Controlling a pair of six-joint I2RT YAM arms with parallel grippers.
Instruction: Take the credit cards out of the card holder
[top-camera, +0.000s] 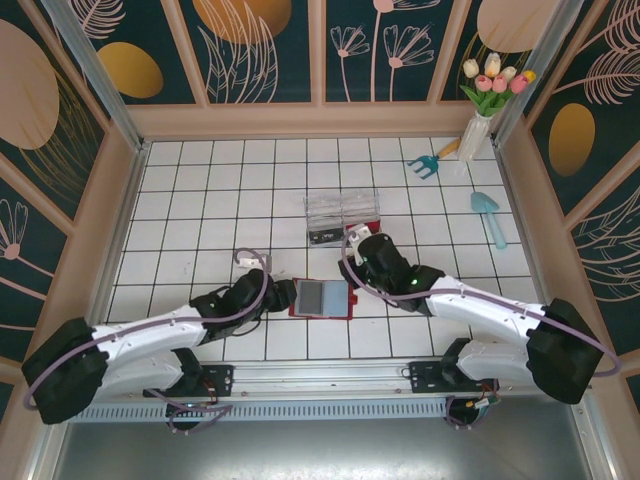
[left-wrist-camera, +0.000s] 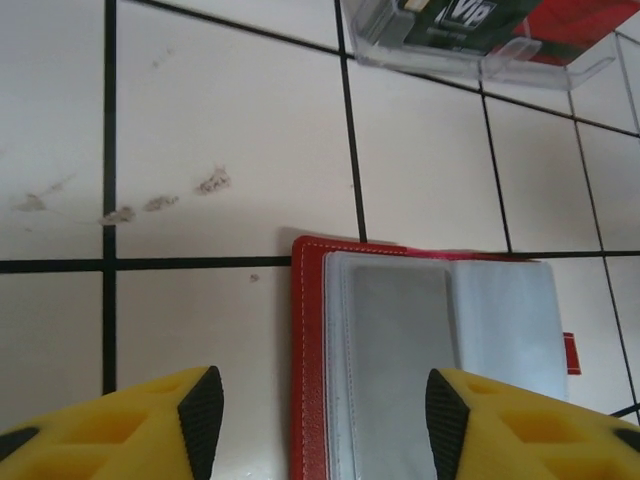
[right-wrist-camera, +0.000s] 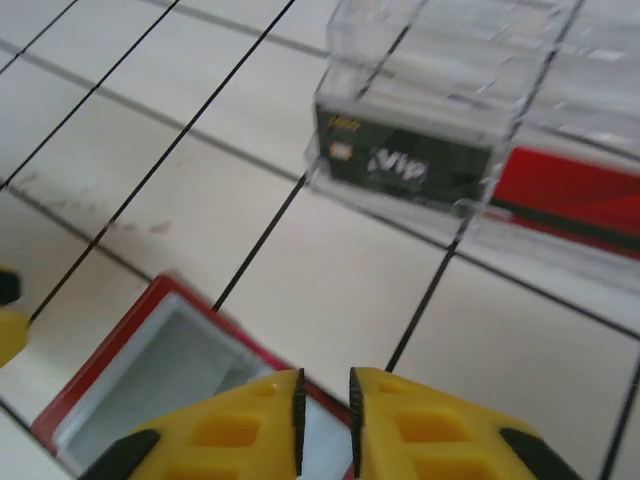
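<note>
Dark-red card holder lying open and flat on the white-tiled bench, grey-blue pockets facing up, no credit card in them. Left tool with yellow fingers wide apart, straddling the holder's left edge. Right tool by the holder's far right corner, fingers almost together, a thin slit between. Clear plastic tray just beyond the holder, black VIP card inside.
</note>
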